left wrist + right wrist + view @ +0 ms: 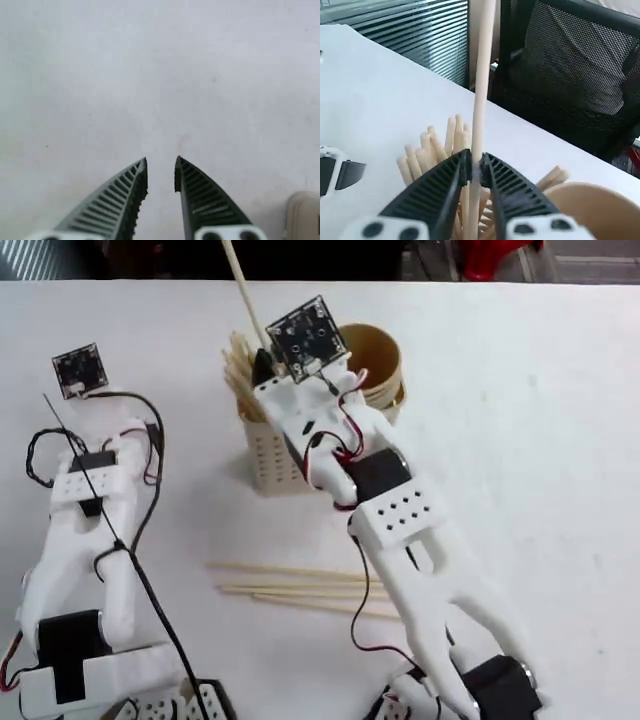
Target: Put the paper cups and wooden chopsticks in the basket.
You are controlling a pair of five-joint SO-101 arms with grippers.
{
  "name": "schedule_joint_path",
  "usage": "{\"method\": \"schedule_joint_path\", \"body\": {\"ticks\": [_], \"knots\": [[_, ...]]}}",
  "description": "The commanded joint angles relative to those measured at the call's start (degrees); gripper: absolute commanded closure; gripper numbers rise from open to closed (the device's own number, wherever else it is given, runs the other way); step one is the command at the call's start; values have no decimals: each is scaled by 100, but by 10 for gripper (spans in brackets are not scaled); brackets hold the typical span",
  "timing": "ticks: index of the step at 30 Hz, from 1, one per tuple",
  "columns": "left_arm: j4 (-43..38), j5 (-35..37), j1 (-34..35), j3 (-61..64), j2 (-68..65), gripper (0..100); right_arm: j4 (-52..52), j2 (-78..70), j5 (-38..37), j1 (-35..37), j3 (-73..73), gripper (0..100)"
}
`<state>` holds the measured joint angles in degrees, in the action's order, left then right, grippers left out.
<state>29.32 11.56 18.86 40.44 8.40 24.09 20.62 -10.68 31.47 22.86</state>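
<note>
No legible txt, labels or nos. anywhere.

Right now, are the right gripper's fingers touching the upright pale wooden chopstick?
Touching. The right wrist view shows both black ribbed fingers clamped against the pale wooden chopstick, no gap.

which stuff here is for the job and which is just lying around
For the job: basket; paper cups; bundled chopsticks; loose chopsticks; held chopstick; right pincer.

Just lying about: mesh chair; window blinds.

Smooth wooden chopsticks [300, 585], matt paper cups [383, 352], perforated plastic basket [268, 466].
</note>
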Motion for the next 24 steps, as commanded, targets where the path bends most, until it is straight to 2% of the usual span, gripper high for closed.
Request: {"method": "schedule_joint_path", "body": {"ticks": [1, 4, 10, 12, 16, 18, 20, 24], "knots": [[-114, -70, 13, -35, 31, 891, 207, 365, 18, -40, -53, 858], [-114, -70, 13, -44, 31, 891, 541, 514, 9, -40, -53, 797], [-114, -70, 13, -35, 31, 891, 1341, 954, 18, -40, -53, 794], [-114, -79, 13, -35, 31, 891, 1921, 1226, 18, -40, -53, 794], [-114, -79, 13, -44, 31, 891, 3837, 1780, -88, -31, -26, 793], [-237, -79, 13, -26, 31, 891, 4418, 1851, -554, 259, 105, 792], [-352, -79, 13, 18, 31, 891, 4857, 1798, -1398, 699, 325, 791], [-440, -79, 40, 70, 31, 891, 5042, 1560, -2321, 1358, 1248, 793]]}}
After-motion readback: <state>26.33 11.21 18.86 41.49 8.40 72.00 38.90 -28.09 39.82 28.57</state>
